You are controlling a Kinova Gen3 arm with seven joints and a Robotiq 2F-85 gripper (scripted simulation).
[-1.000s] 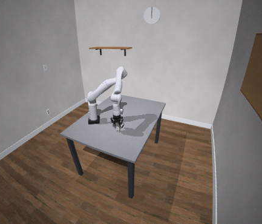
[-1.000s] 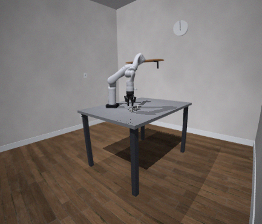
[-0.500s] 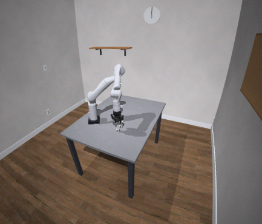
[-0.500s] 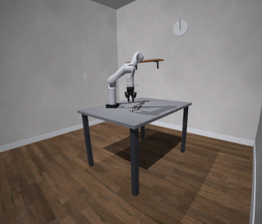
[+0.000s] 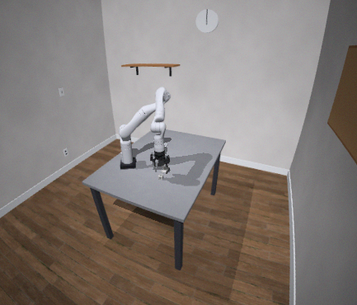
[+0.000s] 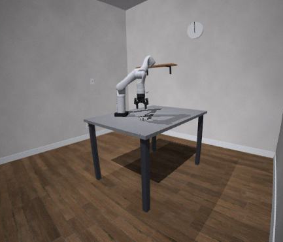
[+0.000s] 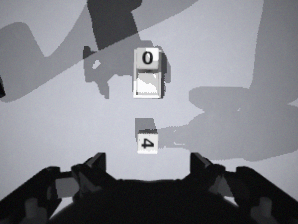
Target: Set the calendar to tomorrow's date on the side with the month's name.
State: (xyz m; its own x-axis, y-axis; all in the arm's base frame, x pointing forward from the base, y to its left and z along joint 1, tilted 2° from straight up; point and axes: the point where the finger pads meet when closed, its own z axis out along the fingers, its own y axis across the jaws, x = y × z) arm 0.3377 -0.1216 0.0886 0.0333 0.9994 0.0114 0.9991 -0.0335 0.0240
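The small pale tray (image 7: 147,96) (image 5: 165,170) lies on the table. One white cube (image 7: 147,58) stands in its far half in the wrist view, with a black 0 on top; the near half is empty. The other white cube (image 7: 147,143) (image 5: 161,176) (image 6: 141,119) is on the table outside the tray, on the near side in the wrist view, with a gap between. Its top shows a 4 turned a quarter turn on its side. My gripper (image 7: 148,162) (image 5: 161,166) (image 6: 141,108) is open and empty, above the table near the loose cube. The tray's front side with the month's name cannot be read.
The grey table (image 5: 140,185) (image 6: 111,124) carries the arm's base (image 5: 128,164) (image 6: 121,114), to the left of the tray in the top and exterior views. Shadows of the arm fall across the tray's surroundings. A shelf (image 5: 150,65) and a clock (image 5: 207,21) are on the back wall.
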